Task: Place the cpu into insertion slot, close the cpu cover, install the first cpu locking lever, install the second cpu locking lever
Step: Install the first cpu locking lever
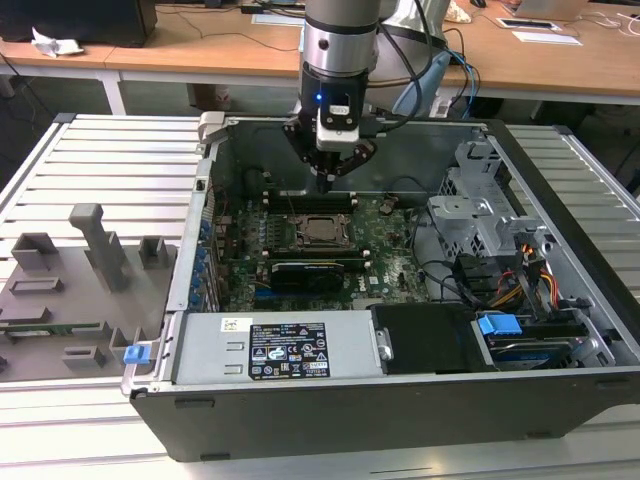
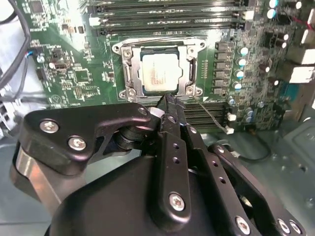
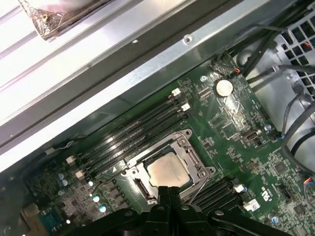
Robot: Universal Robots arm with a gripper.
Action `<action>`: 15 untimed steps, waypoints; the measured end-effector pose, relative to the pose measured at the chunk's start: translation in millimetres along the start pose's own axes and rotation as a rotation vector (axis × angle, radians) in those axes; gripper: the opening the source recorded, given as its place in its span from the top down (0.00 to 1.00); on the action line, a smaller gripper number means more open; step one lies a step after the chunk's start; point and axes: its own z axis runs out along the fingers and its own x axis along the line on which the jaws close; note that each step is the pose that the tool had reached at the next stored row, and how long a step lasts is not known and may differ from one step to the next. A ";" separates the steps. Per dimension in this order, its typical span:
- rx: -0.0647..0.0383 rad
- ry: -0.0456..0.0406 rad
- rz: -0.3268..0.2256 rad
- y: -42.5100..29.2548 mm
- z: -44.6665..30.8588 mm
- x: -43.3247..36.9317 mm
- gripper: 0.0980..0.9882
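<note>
Slatted metal table [image 1: 100, 150] carries grey fixtures [image 1: 90, 250] at the exterior view's left, then an open computer case [image 1: 400, 420]. Inside, the gripper [image 1: 329, 180], fingers pressed together, hovers just above the cpu [image 1: 322, 230], which is seated in its socket, framed by the flat-lying cpu cover [image 2: 191, 66].

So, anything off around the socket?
Mostly fine: the cpu sits square in the closed cpu cover window. One thin wire lever angles away from the cover's corner across the memory slots, so it looks unlatched.
</note>
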 end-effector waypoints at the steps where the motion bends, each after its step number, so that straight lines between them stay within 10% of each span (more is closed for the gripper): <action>1: 0.000 0.0000 -0.026 0.0 0.0 0.0 0.99; 15: 0.001 -0.0006 -0.330 0.0 0.1 0.0 0.99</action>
